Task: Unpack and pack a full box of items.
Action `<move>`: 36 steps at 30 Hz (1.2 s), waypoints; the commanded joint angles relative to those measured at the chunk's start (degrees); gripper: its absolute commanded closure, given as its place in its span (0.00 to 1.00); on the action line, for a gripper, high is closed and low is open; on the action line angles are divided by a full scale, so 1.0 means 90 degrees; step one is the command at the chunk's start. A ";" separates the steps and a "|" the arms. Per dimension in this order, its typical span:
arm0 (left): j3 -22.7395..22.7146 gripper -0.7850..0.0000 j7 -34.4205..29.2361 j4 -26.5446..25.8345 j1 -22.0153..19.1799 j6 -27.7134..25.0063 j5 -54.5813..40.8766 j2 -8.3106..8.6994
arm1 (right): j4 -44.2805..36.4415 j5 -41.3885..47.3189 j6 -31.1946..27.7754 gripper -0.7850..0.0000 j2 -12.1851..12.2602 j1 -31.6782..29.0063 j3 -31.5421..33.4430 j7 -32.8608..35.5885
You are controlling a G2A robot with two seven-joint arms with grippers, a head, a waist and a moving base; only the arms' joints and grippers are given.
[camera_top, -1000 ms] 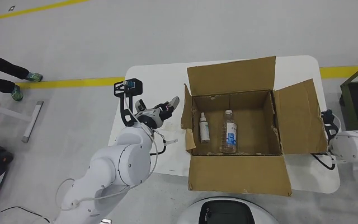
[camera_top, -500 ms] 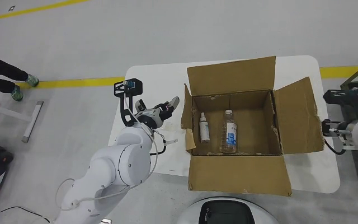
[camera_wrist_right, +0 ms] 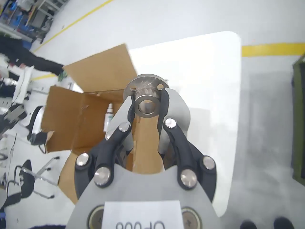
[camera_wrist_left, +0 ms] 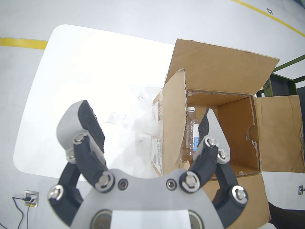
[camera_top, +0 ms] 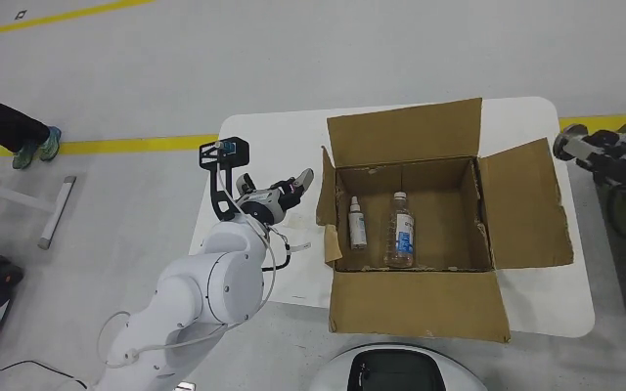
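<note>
Inside the box, on its floor, lie two things side by side: a small spray bottle toward the box's left wall and a clear water bottle near the middle. Both have their caps toward the far wall, and they do not touch. Toward the right wall the floor shows bare cardboard. The box sits on the white counter with all four flaps opened.

Out past the box's right flap, near the counter's edge, the right pincer is closed narrowly on a round metal hub with a flange, gripped by its collar. Just beside the box's left wall, above the counter, the left pincer hangs spread wide with nothing in it.

As a judgement, a box meant to be full that holds only two bottles is mostly still to be packed. The two bottles are already in, and the rest of the packing comes after that. Whether the hub is on its way out of the box or into it cannot be told.

The left flap stands nearly upright, torn along its edge, between the left pincer and the bottles. A reach from that side would likely have to go over it. The other flaps lie spread outward. A dark green container stands on the floor beyond the box's right side, off the counter.
</note>
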 commanded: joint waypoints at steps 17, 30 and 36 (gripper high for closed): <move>0.0000 0.00 0.0000 0.0000 0.0000 0.0000 0.0000 0.0000 | 0.1898 -0.2768 0.0575 1.00 -0.0103 0.2013 -0.5232 0.0760; 0.0000 0.00 0.0000 0.0000 0.0000 0.0000 0.0000 0.0000 | 0.2811 -0.3136 0.0808 0.67 -0.0344 0.2752 -0.6149 0.1079; 0.0000 0.00 0.0000 0.0000 0.0000 0.0000 0.0000 0.0000 | 0.2608 -0.3020 0.0801 0.58 -0.0330 0.2643 -0.5843 0.1031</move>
